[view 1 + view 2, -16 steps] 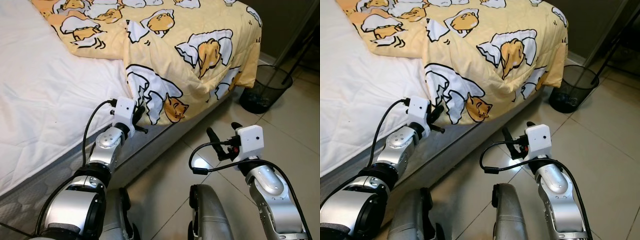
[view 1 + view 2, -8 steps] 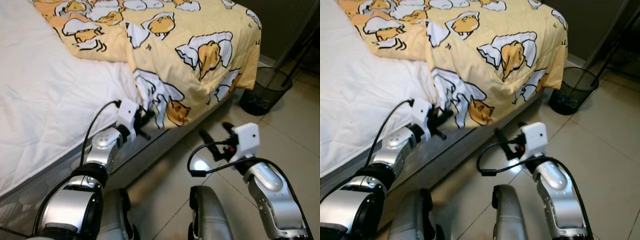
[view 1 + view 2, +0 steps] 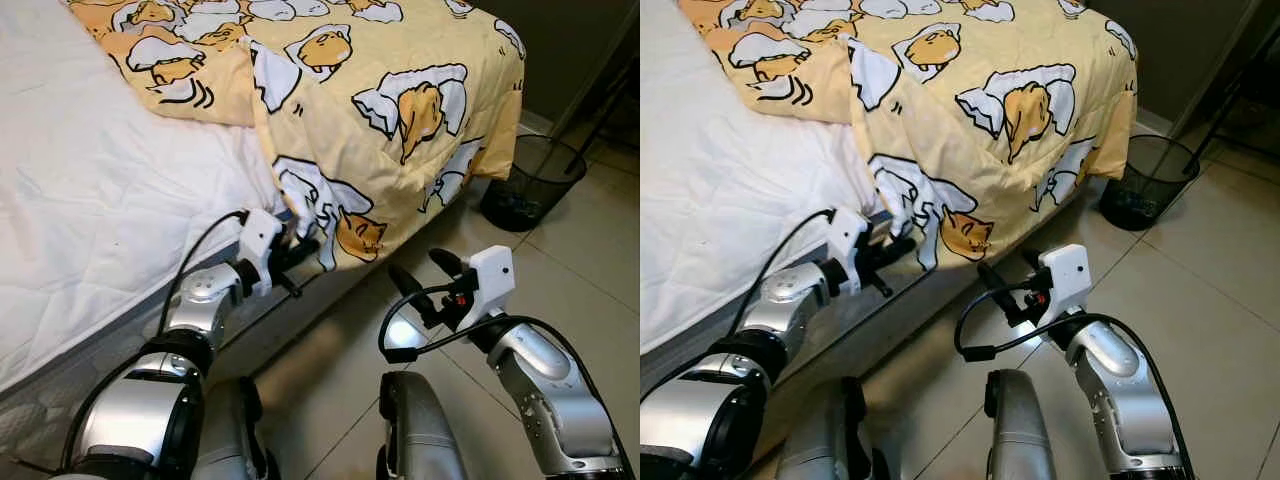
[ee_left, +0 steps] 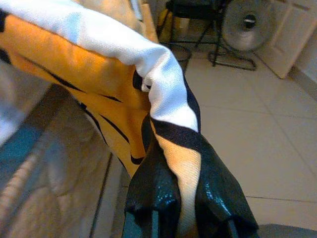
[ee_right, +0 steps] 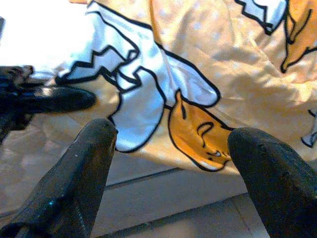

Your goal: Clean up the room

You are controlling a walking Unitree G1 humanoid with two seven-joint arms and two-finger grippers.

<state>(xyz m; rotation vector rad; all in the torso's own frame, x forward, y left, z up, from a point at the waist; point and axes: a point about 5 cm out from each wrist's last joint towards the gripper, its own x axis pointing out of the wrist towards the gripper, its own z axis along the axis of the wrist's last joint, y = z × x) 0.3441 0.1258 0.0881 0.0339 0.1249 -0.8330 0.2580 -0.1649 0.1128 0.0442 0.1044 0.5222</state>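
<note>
On the left lies the white quilted mattress of the bed, and its grey side panel runs along the near edge. Over the far and middle part of the bed is spread the yellow blanket with white and orange cartoon figures; its lower edge hangs down over the side of the bed toward the floor.

The left gripper is at the side of the bed, just under the hanging edge of the blanket. Its two black fingers are clenched on a fold of the blanket's edge, and in the left wrist view the cloth is squeezed between them, white and orange with black lines. Beyond that fold this view shows the tiled floor, a round standing fan and a pale door far away.

To the right, the right gripper is above the beige floor tiles, near the bed but apart from the blanket. Its fingers are spread wide and hold nothing; they point toward the hanging edge of the blanket, where an orange figure is printed.

Further right and farther away, a black wire mesh waste basket stands on the floor just beside the corner of the bed, with the blanket's corner hanging near its rim.
</note>
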